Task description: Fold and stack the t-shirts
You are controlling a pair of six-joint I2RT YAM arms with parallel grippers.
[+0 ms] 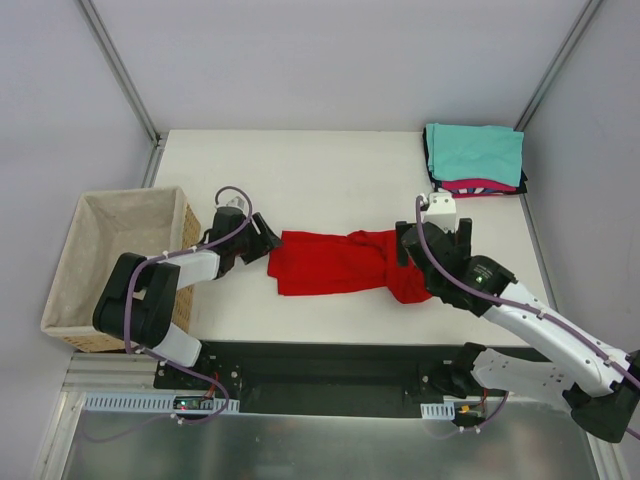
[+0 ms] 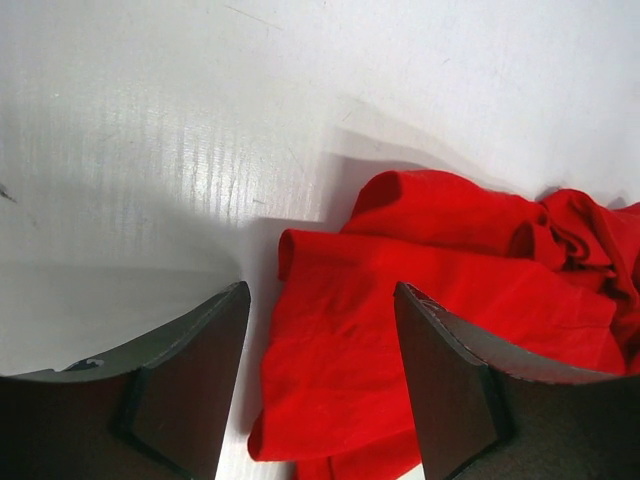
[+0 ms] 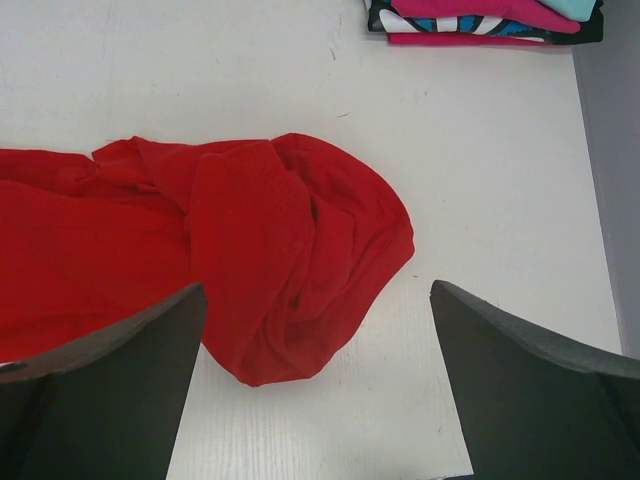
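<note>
In the top view, a red shirt [image 1: 335, 263] is seen spread in a rumpled strip on the white table [image 1: 330, 170], near its front edge. The left claw [image 1: 268, 238] is placed at the shirt's left end and the right claw [image 1: 432, 245] at its bunched right end. A stack [image 1: 475, 155] of folded shirts, teal on top with pink and black below, is set at the far right corner, well apart from the red one. A basket [image 1: 70, 290] is seen beside the table's left edge.

In the left wrist view, the left claw [image 2: 320, 300] is shown partly open, its fingers [image 2: 190, 380] astride the shirt's [image 2: 450, 290] end; the cloth is not pinched.

In the right wrist view, the right claw [image 3: 318, 290] is shown spread wide above the bunched end of the shirt [image 3: 250, 240], and nothing is held. The stack [image 3: 480, 15] is cut off by the upper edge.
</note>
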